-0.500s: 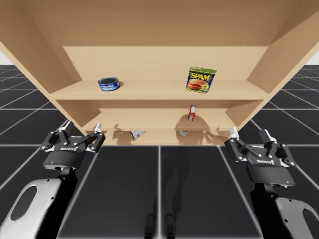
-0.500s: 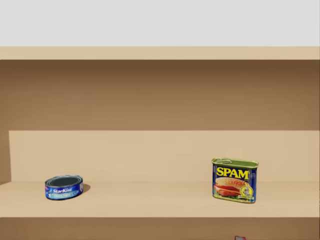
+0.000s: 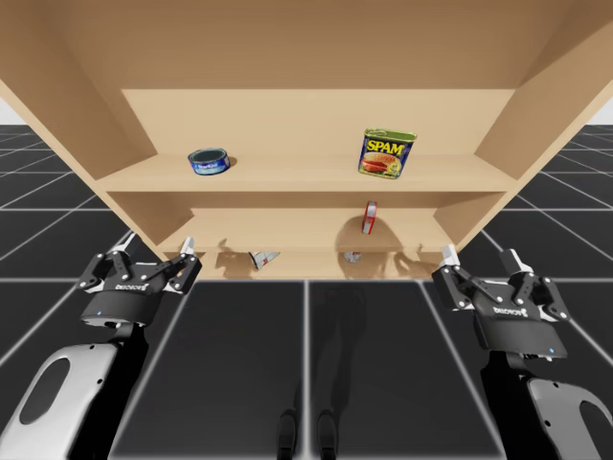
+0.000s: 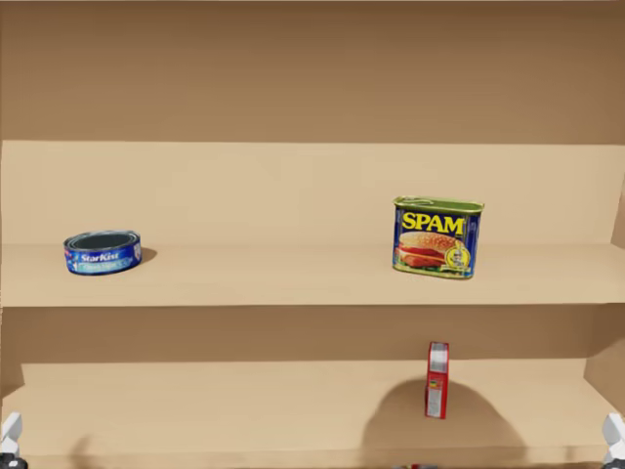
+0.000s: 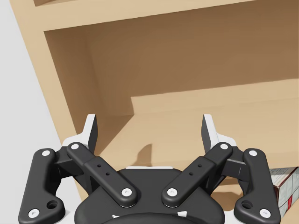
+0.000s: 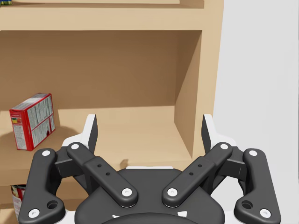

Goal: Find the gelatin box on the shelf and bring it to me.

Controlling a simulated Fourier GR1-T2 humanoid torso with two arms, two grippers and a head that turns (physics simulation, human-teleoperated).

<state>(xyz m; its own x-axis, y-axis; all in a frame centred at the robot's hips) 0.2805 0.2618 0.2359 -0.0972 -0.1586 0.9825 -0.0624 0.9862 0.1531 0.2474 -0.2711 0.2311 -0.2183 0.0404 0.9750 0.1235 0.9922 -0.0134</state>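
Gelatin box point(image 4: 437, 379): red, narrow, standing on end on the lower board of the shelf point(image 3: 287, 178). It is right of that board's middle and set back from its front edge. Its long axis runs up and down. A thin edge faces my head, and a broad printed face shows in the right wrist view. Nothing touches it.

Right hand point(image 6: 149, 126): fingers spread wide with nothing between them. It is held outside the shelf, in front of the lower board's right end. The box lies ahead of it and off to its inner side, deeper in the shelf and well apart.

Left hand point(image 5: 149, 128): also spread and empty, in front of the lower board's left end, and farther from the box than my right.

Upper board: blue round can point(image 4: 102, 252) near the left end. Blue-and-yellow rectangular tin point(image 4: 437, 237) toward the right end, almost directly above the box. Neither is the item asked for.

Assessment: the box is found but not yet approached. My right arm looks the better placed. I judge it must travel forward and inward under the upper board, then close on the box's two broad faces. Standing on such a narrow base, the box may topple if a finger clips it first.
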